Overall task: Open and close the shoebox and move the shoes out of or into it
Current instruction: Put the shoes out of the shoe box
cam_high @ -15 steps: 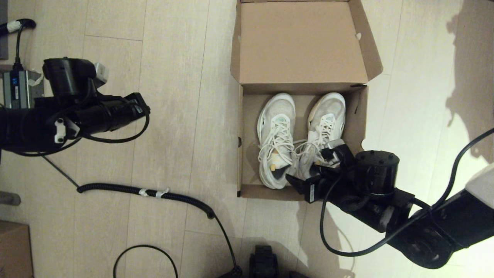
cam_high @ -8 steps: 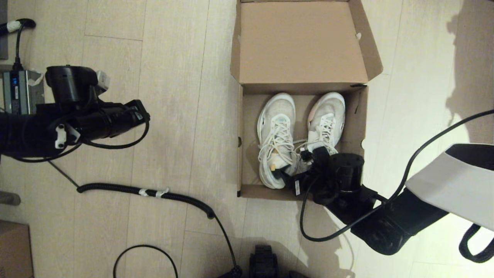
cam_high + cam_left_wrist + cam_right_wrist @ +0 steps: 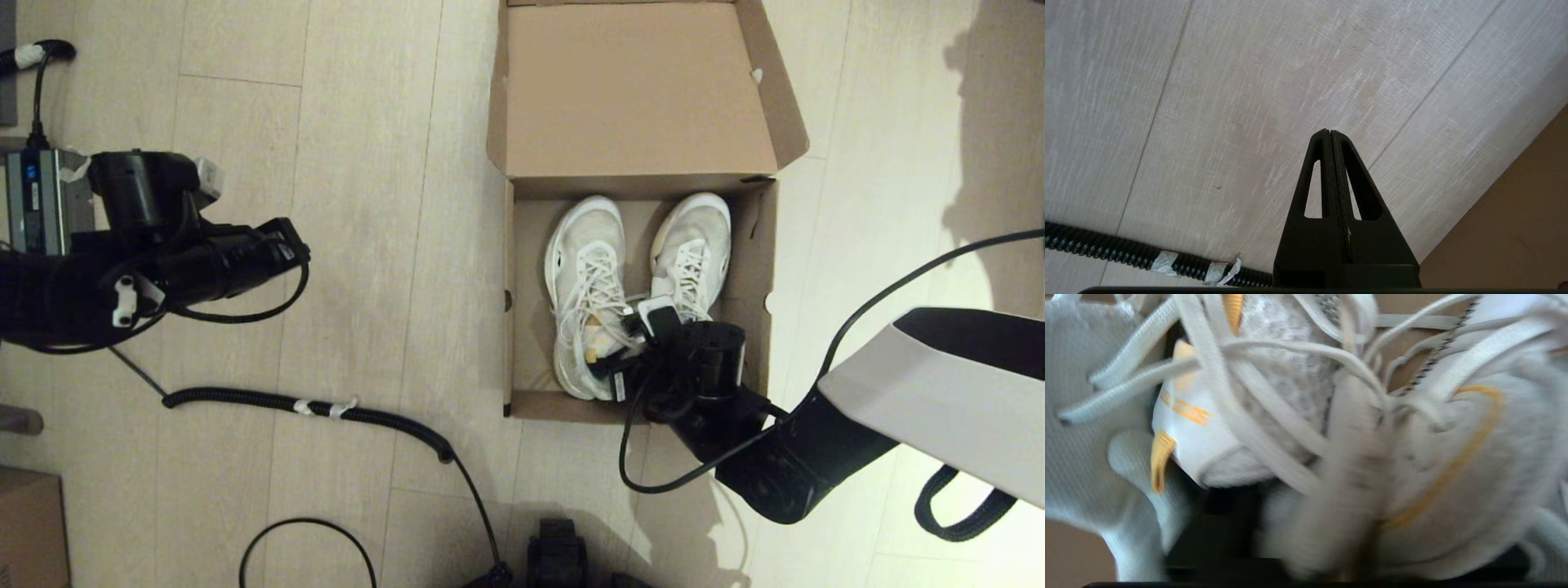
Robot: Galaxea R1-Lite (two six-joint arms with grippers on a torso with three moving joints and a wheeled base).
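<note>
Down inside the open shoebox [image 3: 516,269] on the floor, right claw [image 3: 620,359] sits at the heel ends of the sneakers [image 3: 589,278], apparently positioning to lift one; grip unreadable. Left claw [image 3: 1329,134] closed, empty, parked aside

Plain brown shoebox [image 3: 637,98], white shoes [image 3: 589,278] with yellow-orange marks, pale wood-grain floor [image 3: 367,163], black cable [image 3: 326,406]

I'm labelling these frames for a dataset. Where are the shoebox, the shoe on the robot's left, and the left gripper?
shoebox [image 3: 637,98]: head view, inside of the open lid.
left shoe [image 3: 584,245]: head view, toe area above the laces.
left gripper [image 3: 1329,134]: left wrist view, tips of the shut jaws.
</note>
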